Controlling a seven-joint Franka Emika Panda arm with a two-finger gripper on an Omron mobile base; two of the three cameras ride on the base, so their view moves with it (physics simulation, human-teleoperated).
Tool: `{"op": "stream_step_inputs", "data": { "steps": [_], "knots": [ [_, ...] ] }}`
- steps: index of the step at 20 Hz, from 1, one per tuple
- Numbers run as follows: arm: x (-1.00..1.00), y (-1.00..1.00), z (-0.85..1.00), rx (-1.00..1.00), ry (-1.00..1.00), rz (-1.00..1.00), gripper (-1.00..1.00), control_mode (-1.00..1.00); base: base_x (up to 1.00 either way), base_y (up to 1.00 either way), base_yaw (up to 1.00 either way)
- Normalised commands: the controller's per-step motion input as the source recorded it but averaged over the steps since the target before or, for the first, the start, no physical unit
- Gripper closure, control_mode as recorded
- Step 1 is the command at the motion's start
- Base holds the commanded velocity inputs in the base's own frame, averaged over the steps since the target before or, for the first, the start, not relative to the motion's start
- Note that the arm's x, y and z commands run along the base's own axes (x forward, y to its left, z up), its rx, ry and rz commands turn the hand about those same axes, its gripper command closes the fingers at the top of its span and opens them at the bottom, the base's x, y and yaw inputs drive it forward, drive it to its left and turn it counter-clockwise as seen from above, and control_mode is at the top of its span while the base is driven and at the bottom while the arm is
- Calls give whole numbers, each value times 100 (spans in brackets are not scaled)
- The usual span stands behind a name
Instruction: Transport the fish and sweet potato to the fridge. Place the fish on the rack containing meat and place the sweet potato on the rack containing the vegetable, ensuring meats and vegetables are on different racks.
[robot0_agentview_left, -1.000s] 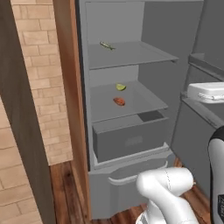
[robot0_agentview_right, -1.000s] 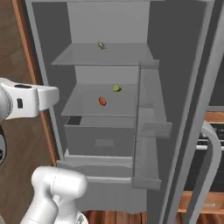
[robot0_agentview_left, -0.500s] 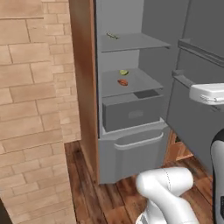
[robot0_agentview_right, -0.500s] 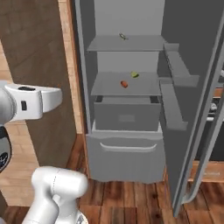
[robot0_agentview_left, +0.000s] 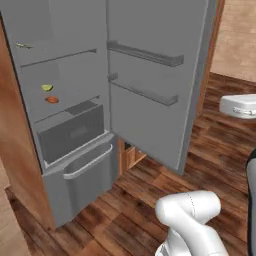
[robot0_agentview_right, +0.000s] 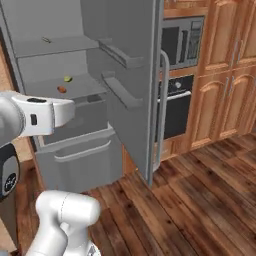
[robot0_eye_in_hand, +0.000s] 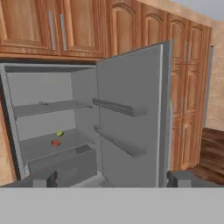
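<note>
A: How many things do you count in the fridge (robot0_agentview_left: 150, 100)?

B: Three, upper left: one meat (robot0_agentview_left: 22, 46) higher, one vegetable (robot0_agentview_left: 47, 88) and one sweet potato (robot0_agentview_left: 51, 100) lower.

A: The gripper (robot0_eye_in_hand: 111, 178)?

B: Fingers apart, holding nothing.

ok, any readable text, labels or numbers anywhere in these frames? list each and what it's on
None readable.
The fridge, its open door and shelves are plain grey, unmarked.
The microwave and oven beside it have dark fronts; any panel markings are too small and blurred to read.
</note>
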Motion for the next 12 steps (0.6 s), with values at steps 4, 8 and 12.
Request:
{"op": "stream_step_inputs", "data": {
  "steps": [4,8,12],
  "knots": [
    [0,0,0,0,0,0,-100,100,0,0,-100],
    [0,0,0,0,0,0,-100,100,0,0,-99],
    [0,0,0,0,0,0,-100,100,-1,0,-97]
  ]
}}
